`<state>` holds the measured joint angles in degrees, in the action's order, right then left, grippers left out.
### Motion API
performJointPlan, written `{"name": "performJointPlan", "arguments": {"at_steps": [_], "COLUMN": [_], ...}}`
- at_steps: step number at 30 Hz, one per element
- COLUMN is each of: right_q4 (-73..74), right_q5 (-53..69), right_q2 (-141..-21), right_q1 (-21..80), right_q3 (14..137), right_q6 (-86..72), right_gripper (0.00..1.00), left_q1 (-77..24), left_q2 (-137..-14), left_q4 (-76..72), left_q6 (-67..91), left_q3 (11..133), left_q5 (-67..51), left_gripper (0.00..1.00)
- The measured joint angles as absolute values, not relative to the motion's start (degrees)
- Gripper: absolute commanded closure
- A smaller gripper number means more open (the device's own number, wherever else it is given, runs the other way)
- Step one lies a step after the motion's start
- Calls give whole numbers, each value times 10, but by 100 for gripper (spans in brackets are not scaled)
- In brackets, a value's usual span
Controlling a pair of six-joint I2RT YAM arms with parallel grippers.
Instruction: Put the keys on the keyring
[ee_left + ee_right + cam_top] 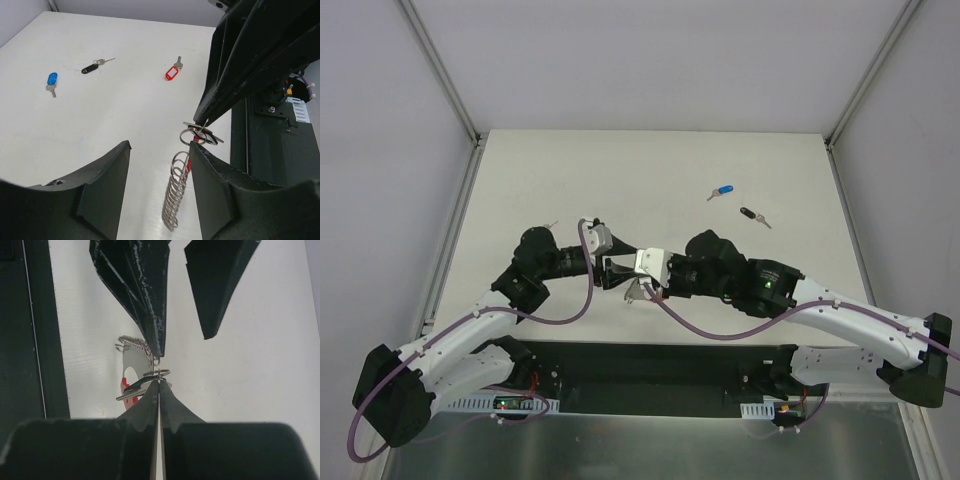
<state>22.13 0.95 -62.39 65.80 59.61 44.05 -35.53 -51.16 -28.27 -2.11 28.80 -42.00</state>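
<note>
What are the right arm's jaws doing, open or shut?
Shut: the right wrist view shows the jaws pressed together, pinching the silver chain keyring with red plastic segment.

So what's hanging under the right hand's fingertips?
The keyring: its chain coil dangles from the shut right hand, a silver key at the pinch. Its red segment is mostly hidden behind the coil.

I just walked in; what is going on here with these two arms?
The right gripper is shut on the top of the keyring, and its silver chain with a red piece hangs below. The left gripper is open on either side of the hanging chain and holds nothing. Four keys lie loose on the table, not yet on the ring: the blue key, the black key, the red key and another by the left arm.
</note>
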Motion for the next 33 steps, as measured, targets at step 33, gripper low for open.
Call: {"name": "performJointPlan", "arguments": {"at_steps": [33], "right_q4": [278], "right_q5": [49], "right_q2": [-629], "right_q1": [656], "right_q3": [630], "right_q6": [473], "right_gripper": [99], "left_q1": [-322], "left_q2": [-712], "left_q4": [-126], "left_q6": [-172], "left_q3": [456], "left_q5": [-701], "left_gripper": [61]}}
